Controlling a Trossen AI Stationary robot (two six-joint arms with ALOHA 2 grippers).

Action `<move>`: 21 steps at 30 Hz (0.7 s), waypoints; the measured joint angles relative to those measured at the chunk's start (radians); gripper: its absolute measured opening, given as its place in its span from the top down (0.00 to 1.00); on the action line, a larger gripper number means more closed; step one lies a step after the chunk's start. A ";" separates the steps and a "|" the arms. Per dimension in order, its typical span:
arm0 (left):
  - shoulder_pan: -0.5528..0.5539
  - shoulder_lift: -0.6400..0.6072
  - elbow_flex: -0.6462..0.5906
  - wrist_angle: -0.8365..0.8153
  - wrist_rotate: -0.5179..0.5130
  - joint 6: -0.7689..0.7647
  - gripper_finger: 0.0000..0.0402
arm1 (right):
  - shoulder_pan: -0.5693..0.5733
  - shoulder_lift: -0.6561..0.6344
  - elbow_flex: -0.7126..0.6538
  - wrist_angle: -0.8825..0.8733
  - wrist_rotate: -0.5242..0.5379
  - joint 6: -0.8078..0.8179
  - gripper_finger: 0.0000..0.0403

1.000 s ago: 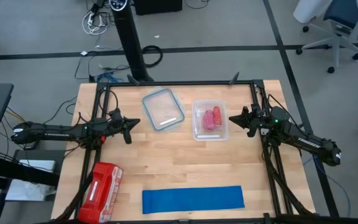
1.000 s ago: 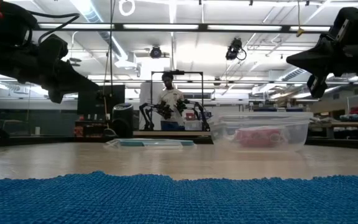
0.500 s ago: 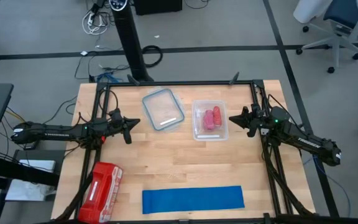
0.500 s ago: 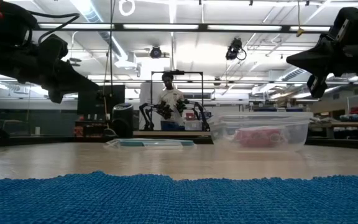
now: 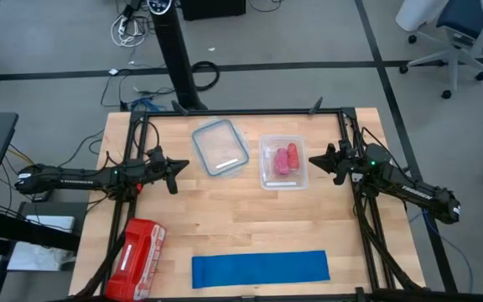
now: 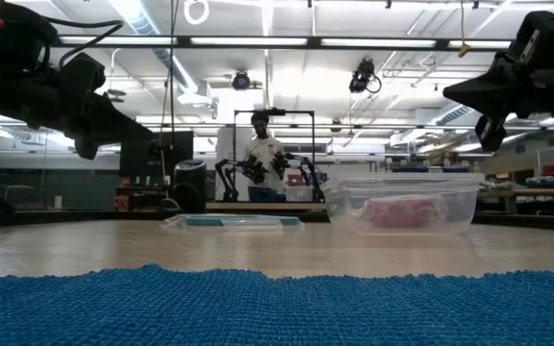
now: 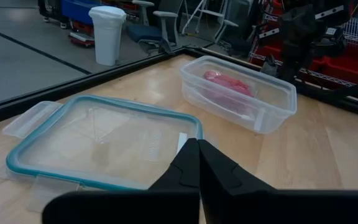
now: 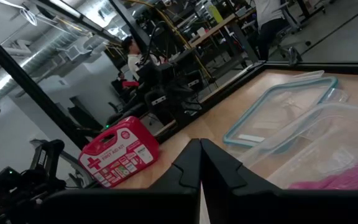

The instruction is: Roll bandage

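Note:
The bandage (image 5: 260, 268) is a bright blue flat strip lying lengthwise along the table's near edge; it fills the foreground of the low view (image 6: 277, 306). My left gripper (image 5: 177, 168) hovers shut at the table's left side, well above and far from the strip; its fingers meet in the left wrist view (image 7: 197, 149). My right gripper (image 5: 312, 161) hovers shut at the right side, beside the clear tub, fingertips together in the right wrist view (image 8: 200, 149). Neither touches anything.
A clear tub (image 5: 282, 162) holding pink-red rolls (image 5: 286, 158) stands at the far middle, its teal-rimmed lid (image 5: 220, 148) lying to its left. A red first-aid pack (image 5: 137, 248) lies at the near left. A person (image 6: 263, 159) stands in the room beyond.

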 joint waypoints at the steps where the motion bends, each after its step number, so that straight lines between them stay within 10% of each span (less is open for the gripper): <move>1: 0.000 0.000 0.000 0.001 0.000 0.000 1.00 | 0.000 0.000 0.000 0.000 0.000 0.000 0.98; 11: 0.000 0.000 0.000 0.017 0.000 -0.006 1.00 | 0.000 0.000 0.000 0.000 0.000 0.000 0.98; 21: 0.000 0.000 0.000 0.062 0.002 -0.363 1.00 | 0.000 0.000 0.000 0.000 0.000 0.000 0.98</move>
